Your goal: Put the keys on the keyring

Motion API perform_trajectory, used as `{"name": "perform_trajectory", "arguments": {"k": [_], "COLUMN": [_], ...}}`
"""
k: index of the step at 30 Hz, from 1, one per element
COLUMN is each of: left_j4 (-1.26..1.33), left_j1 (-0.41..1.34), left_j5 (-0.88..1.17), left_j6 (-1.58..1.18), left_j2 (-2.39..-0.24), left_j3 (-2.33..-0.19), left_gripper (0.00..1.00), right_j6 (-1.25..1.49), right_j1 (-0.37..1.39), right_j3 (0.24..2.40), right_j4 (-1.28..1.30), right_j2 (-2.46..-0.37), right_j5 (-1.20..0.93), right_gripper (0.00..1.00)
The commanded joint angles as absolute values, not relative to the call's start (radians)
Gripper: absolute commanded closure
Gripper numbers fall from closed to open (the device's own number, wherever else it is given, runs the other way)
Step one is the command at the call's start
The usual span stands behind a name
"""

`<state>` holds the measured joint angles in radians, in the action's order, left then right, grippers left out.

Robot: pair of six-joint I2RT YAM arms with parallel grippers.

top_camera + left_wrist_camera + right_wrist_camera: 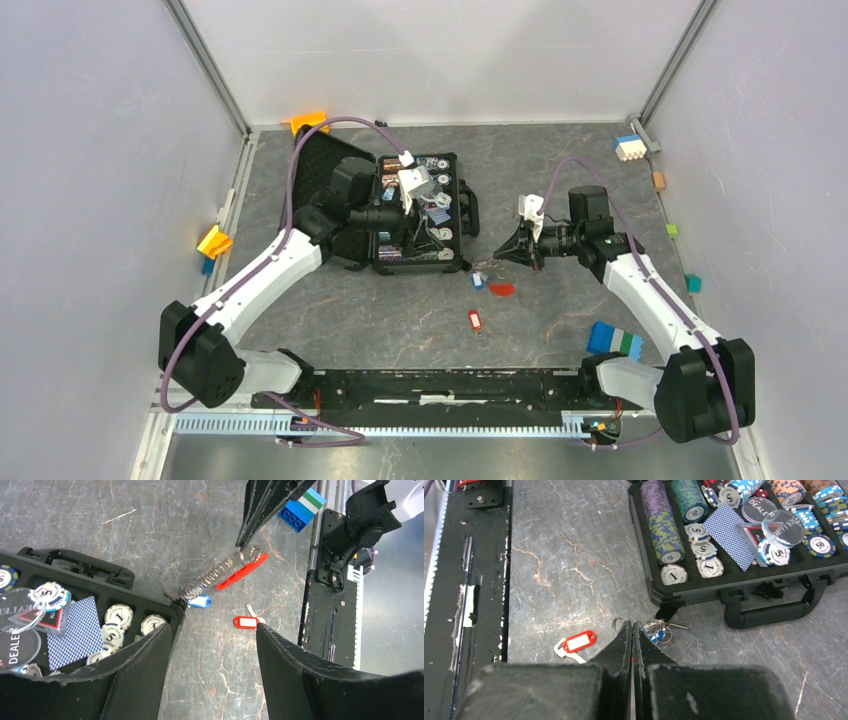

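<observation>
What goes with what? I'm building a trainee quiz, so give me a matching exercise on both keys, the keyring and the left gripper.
1 red key
2 blue key
3 keyring
4 left gripper

A pinched by the shut right gripper
B open, holding nothing
C alone on the table
D at the case's corner

Pairs: 1-C, 2-D, 3-A, 4-B

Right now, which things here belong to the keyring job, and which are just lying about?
Job: keyring in the right pincer; blue-headed key; red-headed key.
Lying about: poker chip case; blue, green and white brick; yellow brick.
</observation>
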<state>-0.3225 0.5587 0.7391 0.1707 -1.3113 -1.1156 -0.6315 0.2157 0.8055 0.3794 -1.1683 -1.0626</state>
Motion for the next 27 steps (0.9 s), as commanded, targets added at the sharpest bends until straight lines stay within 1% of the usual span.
{"name": "perform_trajectory", "arguments": {"k": [1, 2, 4, 8, 13, 17, 22, 27], "left_j4": [-0.228, -0.223, -0.215, -0.215, -0.23, -0.23, -0.266, -0.301], "left_j1": [0.596, 0.603, 0.62, 0.645, 0.672, 0.704, 0.718, 0.718], "left_j5": [0.74, 0.74, 0.741, 0.73, 0.72, 0.724, 0.712, 0.694], "left_j6": [0.176, 0.178, 0.185, 0.218, 0.309, 0.396, 0.44, 0.477], "left_j2": [-1.34, -1.349, -1.363, -1.375, -1.379, -1.403, -1.421, -1.388], "left_j3": [-1.138, -1.135, -1.128, -1.109, -1.076, -1.073, -1.085, -1.051], "left_gripper": [0.31, 0.31, 0.31, 0.31, 0.3, 0.27, 0.27, 0.25], "right_j6": [-0.559, -0.575, -0.666, -0.878, -1.053, -1.114, -1.101, -1.088], "right_j1": [0.229, 0.229, 0.23, 0.23, 0.23, 0.227, 0.211, 0.159], "right_j3": [0.768, 0.767, 0.792, 0.875, 0.897, 0.896, 0.868, 0.842], "right_j4": [0.244, 0.251, 0.344, 0.581, 0.756, 0.804, 0.771, 0.756], "right_j2": [-1.115, -1.111, -1.117, -1.154, -1.161, -1.162, -1.182, -1.225], "right_j5": [-1.126, -1.12, -1.082, -0.938, -0.785, -0.687, -0.568, -0.55], "right_gripper": [1.0, 1.0, 1.0, 1.0, 1.0, 1.0, 1.0, 0.93]}}
